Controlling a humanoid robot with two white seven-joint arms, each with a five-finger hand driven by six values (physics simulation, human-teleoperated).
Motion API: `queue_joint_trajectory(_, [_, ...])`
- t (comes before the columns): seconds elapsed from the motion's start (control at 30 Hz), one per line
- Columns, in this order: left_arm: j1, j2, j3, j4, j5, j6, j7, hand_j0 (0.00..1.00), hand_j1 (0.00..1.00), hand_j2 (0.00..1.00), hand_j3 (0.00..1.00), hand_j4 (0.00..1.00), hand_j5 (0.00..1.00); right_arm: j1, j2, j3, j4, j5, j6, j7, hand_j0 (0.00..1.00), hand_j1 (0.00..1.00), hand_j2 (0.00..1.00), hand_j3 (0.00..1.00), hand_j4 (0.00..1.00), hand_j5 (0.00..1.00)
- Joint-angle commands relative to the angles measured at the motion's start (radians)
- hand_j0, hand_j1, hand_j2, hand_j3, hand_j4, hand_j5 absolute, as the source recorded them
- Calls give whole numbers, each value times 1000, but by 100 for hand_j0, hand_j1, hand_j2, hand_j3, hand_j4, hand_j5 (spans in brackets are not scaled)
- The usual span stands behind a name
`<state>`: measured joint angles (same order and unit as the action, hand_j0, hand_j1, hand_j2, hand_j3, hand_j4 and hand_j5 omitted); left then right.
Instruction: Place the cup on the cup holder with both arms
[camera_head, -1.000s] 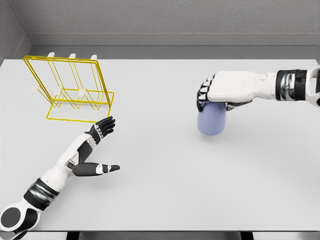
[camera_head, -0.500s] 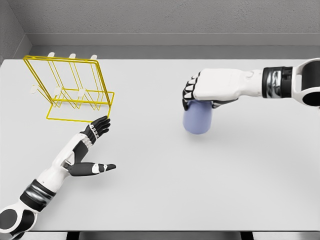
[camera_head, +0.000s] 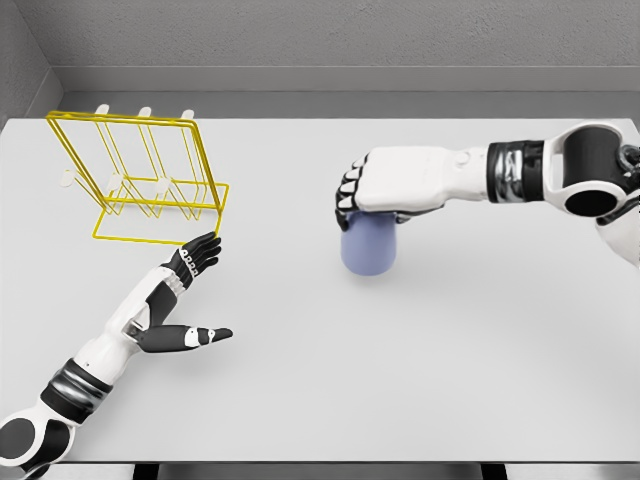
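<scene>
The right hand (camera_head: 385, 185) grasps the blue cup (camera_head: 368, 246) from above near the table (camera_head: 450, 380) middle; the left hand (camera_head: 180, 290), fingers released, lies beside the yellow wire cup holder (camera_head: 140, 175)

From my seat the cup (camera_head: 368, 248) looks like smooth matt plastic, pale blue with no shine. The cup holder (camera_head: 140, 180) reads as thin yellow wire with a faint metallic gleam. The table (camera_head: 400, 380) is a flat, matt light grey. My right hand (camera_head: 385, 185) has glossy white shells; the fingers (camera_head: 347, 190) are dark, with white joints.
</scene>
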<state>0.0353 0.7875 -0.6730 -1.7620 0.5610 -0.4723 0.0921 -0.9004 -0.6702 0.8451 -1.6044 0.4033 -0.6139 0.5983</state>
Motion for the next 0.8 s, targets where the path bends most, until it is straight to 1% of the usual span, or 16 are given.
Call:
queue_joint_trajectory(0.0, [0, -1, -2, -1, 0, 0, 0, 100, 100, 100, 100, 100, 100, 2, 18, 0, 0, -4, 3, 1, 51, 51, 51, 51, 51, 51])
queue_joint_trajectory(0.1, [2, -1, -2, -1, -1, 0, 0, 100, 100, 100, 100, 100, 100, 11, 20, 0, 0, 2, 3, 11, 51, 51, 51, 51, 51, 51])
queue_joint_trajectory(0.4, [2, -1, -2, -1, -1, 0, 0, 100, 100, 100, 100, 100, 100, 26, 67, 0, 0, 12, 3, 13, 51, 51, 51, 51, 51, 51])
queue_joint_trajectory(0.5, [2, -1, -2, -1, -1, 0, 0, 100, 100, 100, 100, 100, 100, 32, 72, 2, 3, 19, 3, 13, 51, 51, 51, 51, 51, 51])
queue_joint_trajectory(0.53, [2, 1, -2, -1, -1, 0, 0, 100, 100, 100, 100, 100, 100, 34, 84, 2, 3, 32, 3, 13, 51, 51, 51, 51, 51, 51])
queue_joint_trajectory(0.67, [2, -2, -2, -1, -1, 0, 0, 100, 100, 100, 100, 100, 100, 54, 95, 2, 6, 60, 3, 13, 51, 51, 51, 51, 51, 51])
queue_joint_trajectory(0.77, [2, -1, -2, -1, -1, 0, 0, 100, 100, 100, 100, 100, 100, 54, 109, 3, 12, 78, 3, 13, 51, 51, 51, 51, 51, 51])
